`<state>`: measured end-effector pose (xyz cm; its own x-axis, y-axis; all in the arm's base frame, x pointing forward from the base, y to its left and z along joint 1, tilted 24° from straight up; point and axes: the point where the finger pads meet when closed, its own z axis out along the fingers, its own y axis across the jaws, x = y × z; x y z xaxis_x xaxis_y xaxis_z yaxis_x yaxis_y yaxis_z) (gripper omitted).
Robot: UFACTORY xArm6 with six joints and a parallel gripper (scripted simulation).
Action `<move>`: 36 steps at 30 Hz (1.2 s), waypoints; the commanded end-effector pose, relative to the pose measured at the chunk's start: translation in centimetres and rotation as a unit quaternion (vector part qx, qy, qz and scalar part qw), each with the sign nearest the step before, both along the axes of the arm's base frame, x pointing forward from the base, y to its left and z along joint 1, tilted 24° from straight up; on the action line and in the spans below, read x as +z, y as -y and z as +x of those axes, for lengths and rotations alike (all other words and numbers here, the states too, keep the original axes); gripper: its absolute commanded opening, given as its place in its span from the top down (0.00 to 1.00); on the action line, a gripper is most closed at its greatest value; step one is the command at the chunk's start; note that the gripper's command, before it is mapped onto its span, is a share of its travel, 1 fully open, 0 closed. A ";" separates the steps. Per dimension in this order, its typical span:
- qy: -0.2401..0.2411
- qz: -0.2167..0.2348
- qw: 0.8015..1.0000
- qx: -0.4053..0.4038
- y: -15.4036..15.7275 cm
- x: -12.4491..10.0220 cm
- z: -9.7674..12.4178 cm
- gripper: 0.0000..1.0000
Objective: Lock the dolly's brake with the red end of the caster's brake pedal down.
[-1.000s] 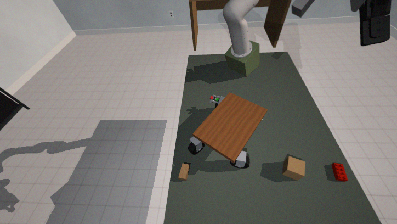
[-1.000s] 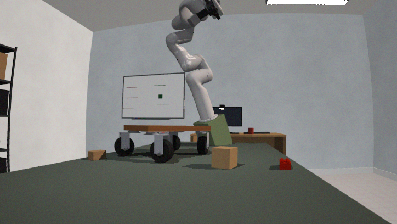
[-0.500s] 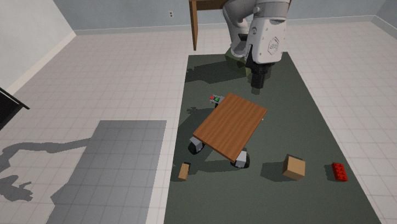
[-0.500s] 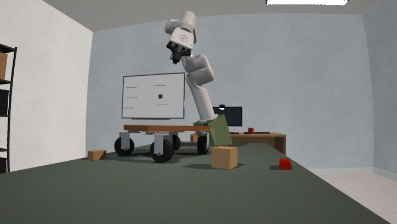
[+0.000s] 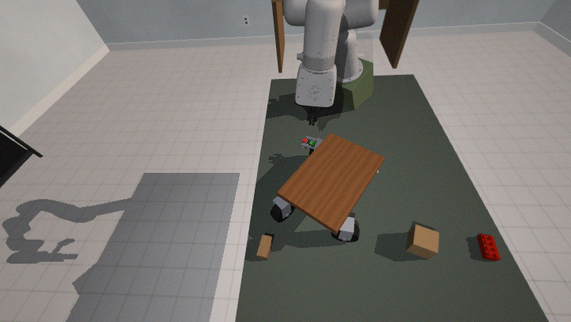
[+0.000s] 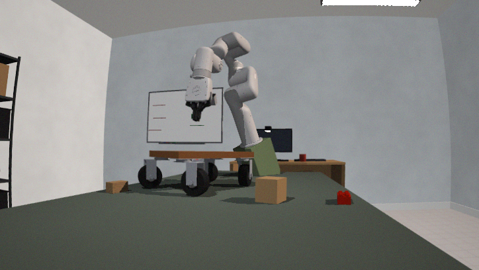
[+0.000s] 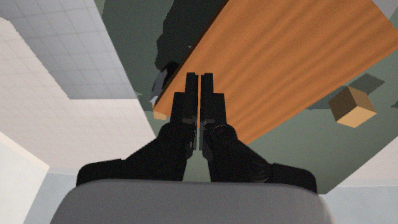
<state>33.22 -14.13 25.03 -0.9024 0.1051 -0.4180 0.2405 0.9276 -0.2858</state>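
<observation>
The dolly (image 5: 332, 180) has a brown wooden deck on black casters and stands on the dark green mat; it also shows in the exterior view (image 6: 200, 155) and the wrist view (image 7: 280, 65). The brake pedal (image 5: 310, 140), with a red end and a green end, sticks out at the dolly's far left corner. My gripper (image 6: 196, 115) hangs shut and empty well above the dolly's deck, fingers pointing down. It shows in the top view (image 5: 312, 117) just beyond the pedal, and in the wrist view (image 7: 199, 77) its fingertips lie over the deck's edge.
A small wooden block (image 5: 264, 245) lies near the dolly's front left caster. A cardboard box (image 5: 423, 241) and a red brick (image 5: 488, 246) lie on the mat to the right. The arm's green base (image 5: 359, 85) stands behind the dolly. A wooden desk (image 6: 311, 164) stands beyond.
</observation>
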 end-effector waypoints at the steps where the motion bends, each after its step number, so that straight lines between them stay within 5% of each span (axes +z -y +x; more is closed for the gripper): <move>1: 0.005 0.065 0.993 -0.100 2.4 -3.9 -4.8 1.00; 13: 0.006 0.083 0.987 -0.135 3.0 -5.4 -6.1 1.00; 19: 0.006 0.084 0.987 -0.135 4.0 -8.7 -5.1 1.00; 36: 0.006 0.084 0.987 -0.135 4.0 -8.8 -5.1 1.00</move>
<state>28.07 -18.14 16.15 -0.8284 0.4096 -0.3821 0.4869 0.8638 -0.1296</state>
